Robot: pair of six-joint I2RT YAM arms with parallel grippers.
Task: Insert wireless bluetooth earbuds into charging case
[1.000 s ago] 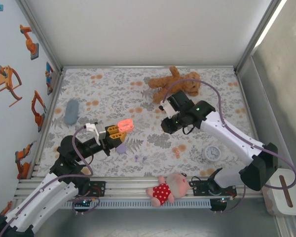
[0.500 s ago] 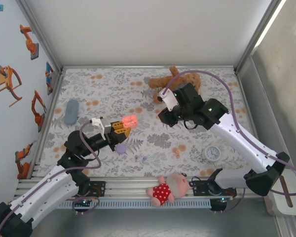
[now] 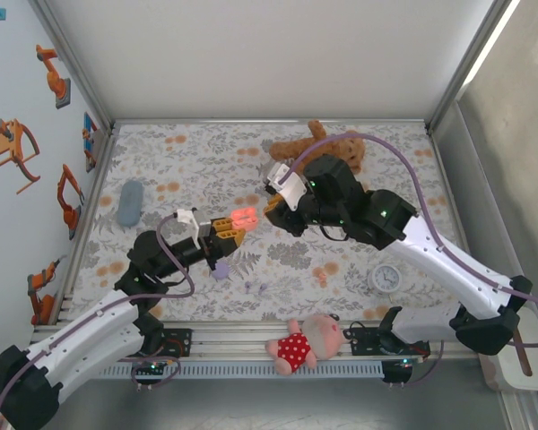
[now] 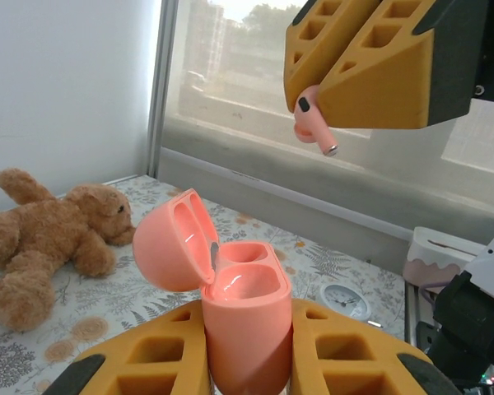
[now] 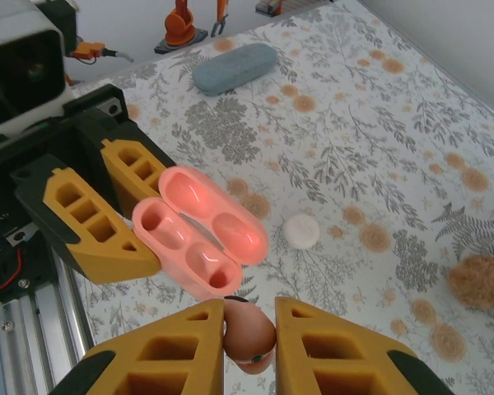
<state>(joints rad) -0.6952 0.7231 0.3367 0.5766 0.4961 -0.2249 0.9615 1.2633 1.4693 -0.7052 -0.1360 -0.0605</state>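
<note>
Left wrist view showed the coral case (image 4: 245,300) open-lidded and clamped upright in the left gripper (image 4: 247,369), both wells seemingly empty, while the right gripper (image 4: 337,78), pinching one orange-pink earbud (image 4: 311,125), hung tilted just above it, so insertion was probably yet to begin.

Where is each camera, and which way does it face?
Top external: above and behind, looking down at the table; both arms show.
Left wrist: on the left gripper, facing the right gripper; own fingers clamp the open case.
Right wrist: on the right arm, looks down at that case; own fingers pinch an earbud.
Shared: both wrist views show case and earbud.
</note>
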